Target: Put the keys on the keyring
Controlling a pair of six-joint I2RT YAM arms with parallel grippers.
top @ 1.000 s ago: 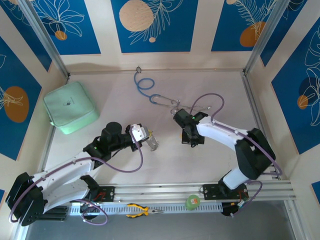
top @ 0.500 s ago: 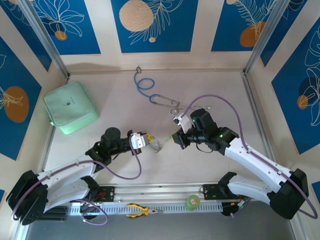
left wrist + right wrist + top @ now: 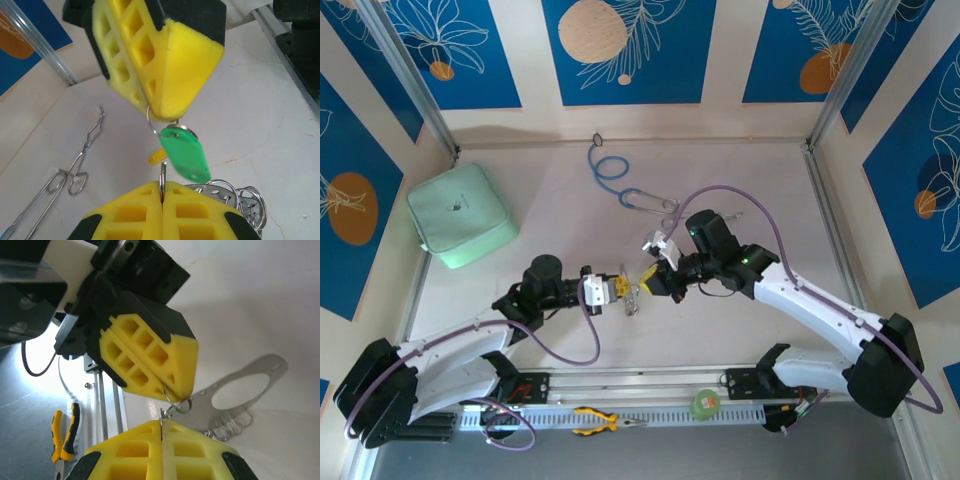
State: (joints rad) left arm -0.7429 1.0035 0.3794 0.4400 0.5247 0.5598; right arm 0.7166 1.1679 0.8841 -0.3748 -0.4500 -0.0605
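- Top view: the left gripper (image 3: pixel 618 288) and right gripper (image 3: pixel 648 277) are met tip to tip at mid-table, with the pale silvery oval metal keyring (image 3: pixel 631 300) just below.
- Left wrist view: the right gripper is clamped on a thin wire ring (image 3: pixel 150 120) carrying the green plastic-headed key (image 3: pixel 185 152).
- Right wrist view: the left gripper is clamped on the keyring's small loop.

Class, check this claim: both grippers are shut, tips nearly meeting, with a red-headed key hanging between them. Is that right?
No: the key has a green head, not red, as the left wrist view shows. The rest holds: left gripper and right gripper are shut, tips nearly meeting.
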